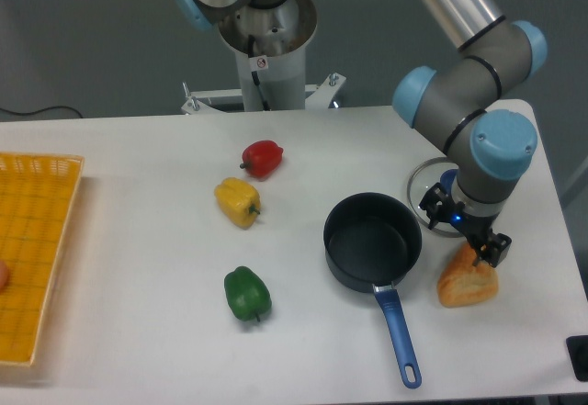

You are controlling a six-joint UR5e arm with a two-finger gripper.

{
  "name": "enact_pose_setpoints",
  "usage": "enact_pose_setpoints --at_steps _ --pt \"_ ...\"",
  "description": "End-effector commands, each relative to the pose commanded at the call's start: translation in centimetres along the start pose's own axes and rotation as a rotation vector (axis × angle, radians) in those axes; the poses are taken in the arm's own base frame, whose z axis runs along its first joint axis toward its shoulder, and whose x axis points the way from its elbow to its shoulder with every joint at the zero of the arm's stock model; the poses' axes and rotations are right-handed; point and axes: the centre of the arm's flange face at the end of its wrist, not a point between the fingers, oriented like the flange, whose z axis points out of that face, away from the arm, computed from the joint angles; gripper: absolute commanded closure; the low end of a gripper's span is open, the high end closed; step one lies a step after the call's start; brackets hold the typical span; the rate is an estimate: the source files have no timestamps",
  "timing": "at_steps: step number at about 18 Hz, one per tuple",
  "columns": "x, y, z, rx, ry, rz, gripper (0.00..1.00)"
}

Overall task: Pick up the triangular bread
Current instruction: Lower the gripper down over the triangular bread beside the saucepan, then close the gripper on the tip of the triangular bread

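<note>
On the white table (pixel 138 331), the gripper (pixel 484 249) points down at the top of the triangular bread (pixel 468 282), its dark fingers open above the crust's upper edge, not touching it. Just left of the bread sits a dark saucepan (pixel 372 241) with a blue handle pointing toward the near edge, and a glass lid (pixel 430 194) lies behind it under the arm. Further left are a red pepper (pixel 263 158), a yellow pepper (pixel 239 201) and a green pepper (pixel 247 295), with a yellow basket (pixel 32 249) at the left edge.
</note>
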Motion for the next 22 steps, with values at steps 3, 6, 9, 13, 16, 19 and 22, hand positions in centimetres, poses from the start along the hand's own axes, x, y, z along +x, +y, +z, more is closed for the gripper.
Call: enact_pose_setpoints --at_steps 3,6,9,13,16,19,22 --pt "-1.2 0.2 0.6 -0.004 -0.005 -0.009 0.00" --pt "-1.7 0.4 1.4 0.000 0.000 -0.023 0.00" --pt "-2.3 0.3 1.9 -0.002 -0.003 -0.020 0.00" --pt "-3.4 1.7 2.6 -0.003 -0.003 -0.034 0.00" --pt "-3.4 1.8 2.7 -0.005 -0.001 -0.034 0.00" --pt "-3.4 1.7 3.2 -0.005 0.006 -0.037 0.00" --pt "-3.1 1.8 4.2 -0.005 0.022 -0.042 0.00"
